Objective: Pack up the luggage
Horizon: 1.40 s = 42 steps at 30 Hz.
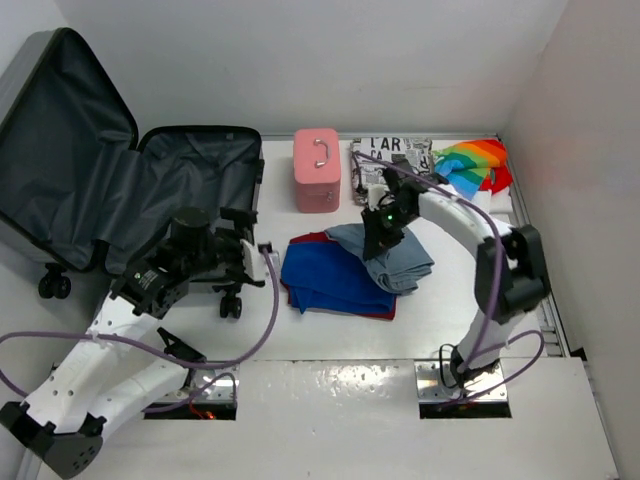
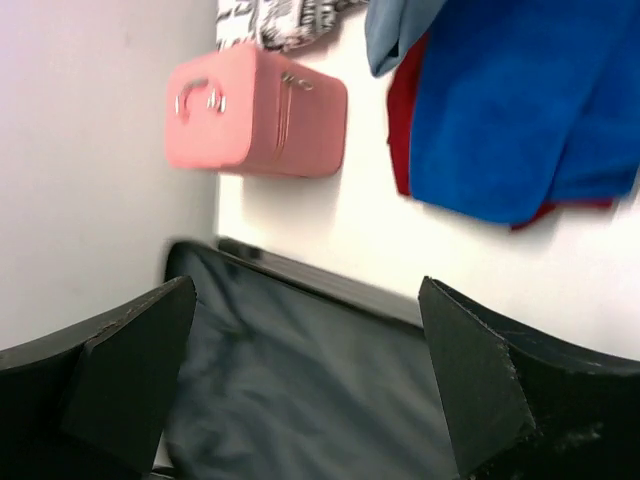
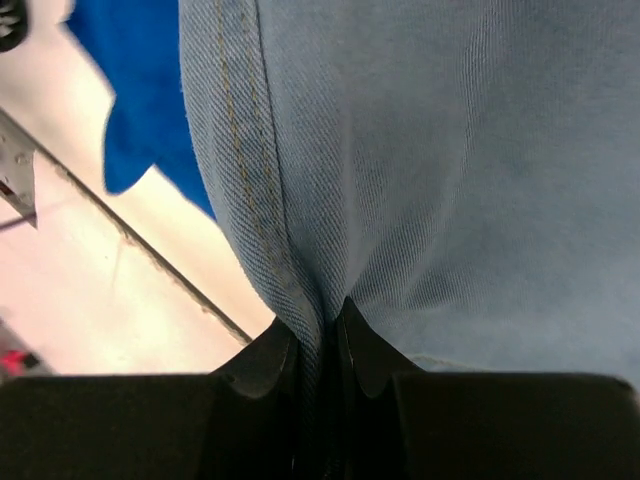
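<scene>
Grasp stage: pinching folded pale-blue denim garment (image 1: 402,262) in right claw (image 3: 318,320), mid white desk (image 1: 320,340). Left claw (image 2: 307,290) spread wide over open silver-grey hard-shell suitcase (image 1: 200,170), far left. Next, likely: lift clear, carry left, lower inside.

black-lined luggage (image 1: 70,140), pink case (image 1: 318,170), pale-blue denim (image 3: 420,150)

The left gripper (image 2: 307,290) is being held wide open on an outstretched arm, while the right gripper (image 3: 320,322) is being clamped onto pale blue denim (image 3: 430,150).
</scene>
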Motion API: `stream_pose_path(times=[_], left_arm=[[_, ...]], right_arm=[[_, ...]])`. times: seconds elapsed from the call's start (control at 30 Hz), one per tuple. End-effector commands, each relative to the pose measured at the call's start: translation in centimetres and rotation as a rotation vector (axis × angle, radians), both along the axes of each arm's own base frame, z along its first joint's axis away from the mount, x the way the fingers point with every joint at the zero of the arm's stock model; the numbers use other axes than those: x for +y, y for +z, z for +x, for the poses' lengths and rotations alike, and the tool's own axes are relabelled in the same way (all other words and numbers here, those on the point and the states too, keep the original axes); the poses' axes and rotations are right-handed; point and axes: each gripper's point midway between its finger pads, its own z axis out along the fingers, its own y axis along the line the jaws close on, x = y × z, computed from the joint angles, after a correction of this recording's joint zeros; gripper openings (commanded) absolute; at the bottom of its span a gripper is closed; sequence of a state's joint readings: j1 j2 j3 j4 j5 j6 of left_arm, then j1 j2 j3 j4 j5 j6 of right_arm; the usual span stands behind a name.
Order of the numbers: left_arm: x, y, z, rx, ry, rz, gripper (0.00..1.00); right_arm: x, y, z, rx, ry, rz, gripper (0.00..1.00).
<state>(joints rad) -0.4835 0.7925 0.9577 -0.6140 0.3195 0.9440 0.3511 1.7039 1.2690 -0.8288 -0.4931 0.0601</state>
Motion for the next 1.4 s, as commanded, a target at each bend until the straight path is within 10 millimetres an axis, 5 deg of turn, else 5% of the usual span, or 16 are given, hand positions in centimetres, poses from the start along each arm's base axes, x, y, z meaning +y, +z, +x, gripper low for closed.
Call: stream_pose_path(times=[0.0,0.2,0.43,0.63,0.87,1.1,1.37], left_arm=[[-1.0,-0.6,-1.2,-0.179,-0.219,0.250,1.00],[-5.4,0.3,-3.2,-0.243,-0.428,0.275,1.00],[-10.8,-2.1,-6.3,-0.202,-0.634,0.332,1.00],[-15.7,-3.5,-7.4,-0.156,-0.638,0.337,1.00],[-19.0,-6.8,-6.7,-0.140,-0.590,0.408,1.00],[-19.7,-11.6,-4.5,-0.176,-0.552,0.483,1.00],[-21.8,-13.6,-2.6,-0.160,-0.508,0.499,1.00]], right_arm=[[2.2,0.3,0.1,0.102,-0.083,0.011,0.00],[4.9,0.0,1.4,0.154,-0.144,0.022,0.00],[7.2,-0.2,2.5,0.179,-0.188,-0.007,0.00],[8.3,-0.2,2.8,0.185,-0.227,-0.031,0.00],[9.0,-0.4,2.6,0.226,-0.259,-0.028,0.00],[9.2,-0.9,2.3,0.246,-0.266,-0.049,0.00],[9.8,-0.3,2.6,0.253,-0.276,-0.030,0.00]])
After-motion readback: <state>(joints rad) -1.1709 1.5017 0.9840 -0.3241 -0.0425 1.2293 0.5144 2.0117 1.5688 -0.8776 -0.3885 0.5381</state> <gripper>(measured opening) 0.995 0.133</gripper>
